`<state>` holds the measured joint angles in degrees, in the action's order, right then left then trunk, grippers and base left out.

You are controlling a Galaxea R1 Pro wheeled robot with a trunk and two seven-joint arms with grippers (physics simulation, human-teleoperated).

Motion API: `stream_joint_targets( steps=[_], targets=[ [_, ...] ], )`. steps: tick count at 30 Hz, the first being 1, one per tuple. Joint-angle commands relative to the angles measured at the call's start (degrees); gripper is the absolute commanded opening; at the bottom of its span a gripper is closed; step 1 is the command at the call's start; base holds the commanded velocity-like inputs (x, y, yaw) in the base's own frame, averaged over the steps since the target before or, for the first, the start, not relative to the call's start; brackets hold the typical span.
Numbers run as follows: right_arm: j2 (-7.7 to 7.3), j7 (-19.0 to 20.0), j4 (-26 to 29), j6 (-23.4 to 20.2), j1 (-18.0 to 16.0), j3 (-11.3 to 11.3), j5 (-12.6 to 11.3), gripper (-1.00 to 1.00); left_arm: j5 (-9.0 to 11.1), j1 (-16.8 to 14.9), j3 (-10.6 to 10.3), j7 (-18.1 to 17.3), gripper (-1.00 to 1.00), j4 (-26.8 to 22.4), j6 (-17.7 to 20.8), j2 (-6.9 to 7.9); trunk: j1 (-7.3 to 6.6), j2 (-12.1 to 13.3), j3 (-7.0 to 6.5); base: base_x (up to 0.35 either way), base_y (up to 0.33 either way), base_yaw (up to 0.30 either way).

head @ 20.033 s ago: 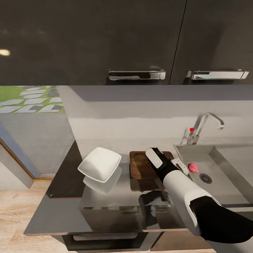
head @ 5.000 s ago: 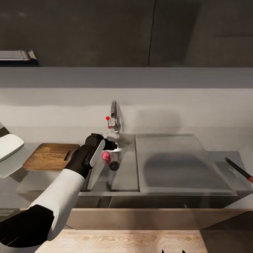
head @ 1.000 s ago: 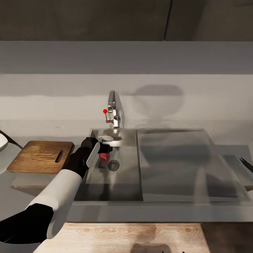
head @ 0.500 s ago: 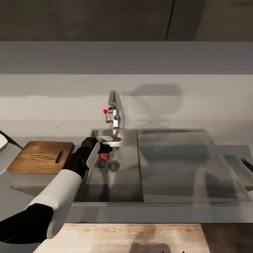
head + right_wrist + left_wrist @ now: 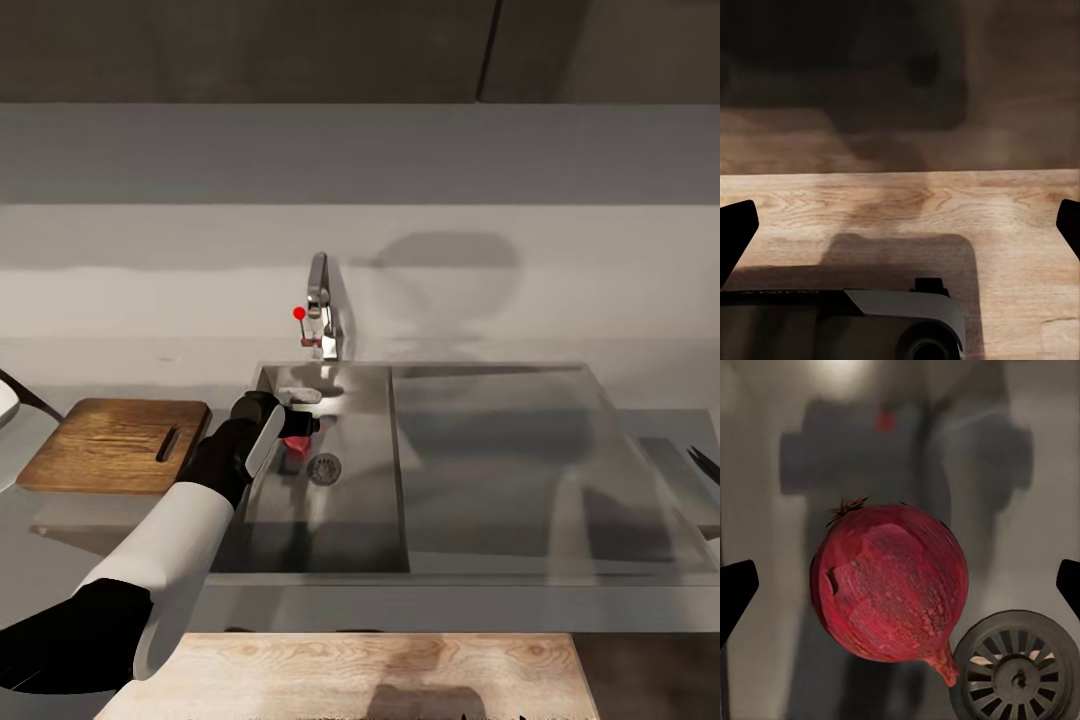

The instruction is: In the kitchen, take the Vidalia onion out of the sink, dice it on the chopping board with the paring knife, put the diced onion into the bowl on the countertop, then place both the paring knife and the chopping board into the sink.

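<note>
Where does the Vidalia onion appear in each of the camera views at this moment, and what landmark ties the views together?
Head view: the Vidalia onion lies in the sink basin, partly hidden by the left gripper, just beside the round drain.
Left wrist view: the onion sits centre frame between the spread dark fingertips, the drain beside it.
Right wrist view: wooden floor; no onion here.
Shared landmark: the drain.

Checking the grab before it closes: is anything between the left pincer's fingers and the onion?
No. In the left wrist view the Vidalia onion sits between the left pincer's open fingers, with bare sink floor on both sides.
</note>
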<state>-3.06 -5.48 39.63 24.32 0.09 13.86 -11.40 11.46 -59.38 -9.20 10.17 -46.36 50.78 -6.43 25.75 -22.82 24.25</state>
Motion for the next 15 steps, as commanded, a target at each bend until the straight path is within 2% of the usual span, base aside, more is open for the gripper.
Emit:
stream_joint_targets(
  steps=[1,15],
  targets=[
    [-0.10,-0.5,0.1,0.1,0.0,0.5,-0.5,1.00,0.6,0.0,-0.1,0.5,1.00,-0.1,0.2,0.02,0.03,-0.1,0.15,0.000,0.000,0.000],
    [-0.10,-0.5,0.1,0.2,0.0,0.5,-0.4,1.00,0.6,0.0,-0.1,0.5,1.00,-0.1,0.2,0.35,0.03,-0.1,1.11,0.000,0.000,0.000]
  ],
)
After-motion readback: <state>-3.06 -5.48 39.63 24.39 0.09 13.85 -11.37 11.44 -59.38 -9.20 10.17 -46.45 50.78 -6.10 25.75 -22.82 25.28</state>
